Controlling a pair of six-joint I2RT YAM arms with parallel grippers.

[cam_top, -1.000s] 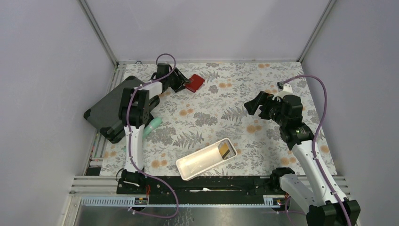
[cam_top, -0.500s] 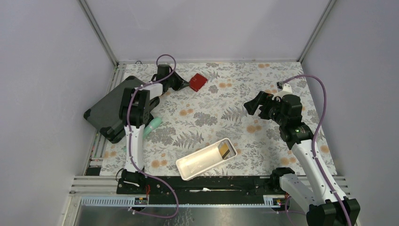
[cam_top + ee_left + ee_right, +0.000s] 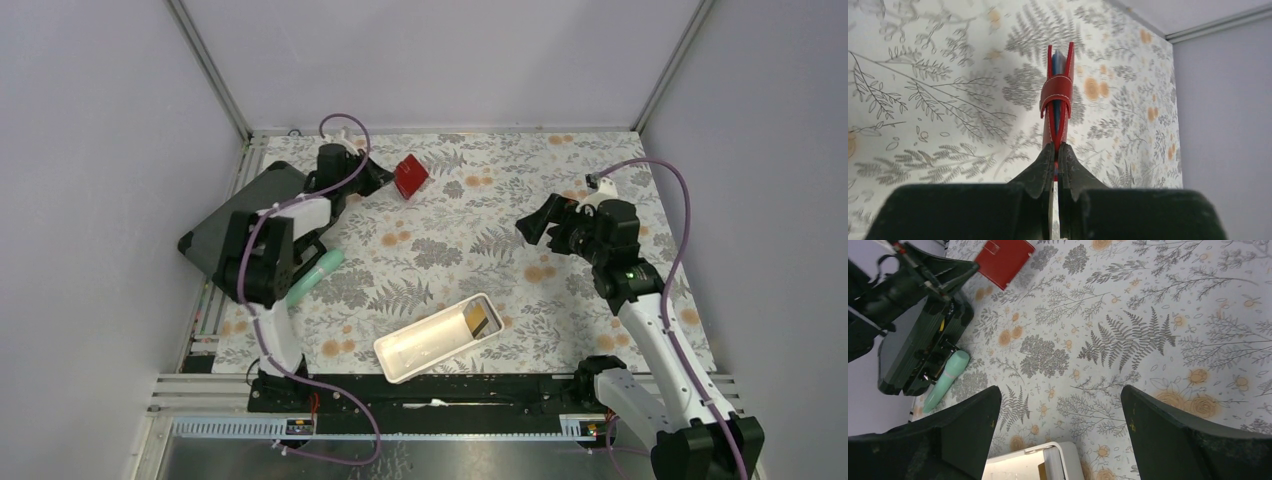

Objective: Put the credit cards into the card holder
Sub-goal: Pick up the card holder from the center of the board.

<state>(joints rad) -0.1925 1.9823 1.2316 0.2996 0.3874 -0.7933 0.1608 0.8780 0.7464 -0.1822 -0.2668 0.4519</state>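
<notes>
Floral cloth lies under the red card holder, gripped edge-up left of centre near the back by the left gripper, jaws clamped. A blue card shows inside. A yellow-brown card waits in the white tray. The right gripper hangs wide, empty. Gripped so near its edge, the holder could twist or slip free.

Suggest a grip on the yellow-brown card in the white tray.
Take the yellow-brown card by its raised top edge, straight down from above with the open right gripper. It seems to stand tilted at the end of the white tray nearer that arm, so the walls block any side approach.
</notes>
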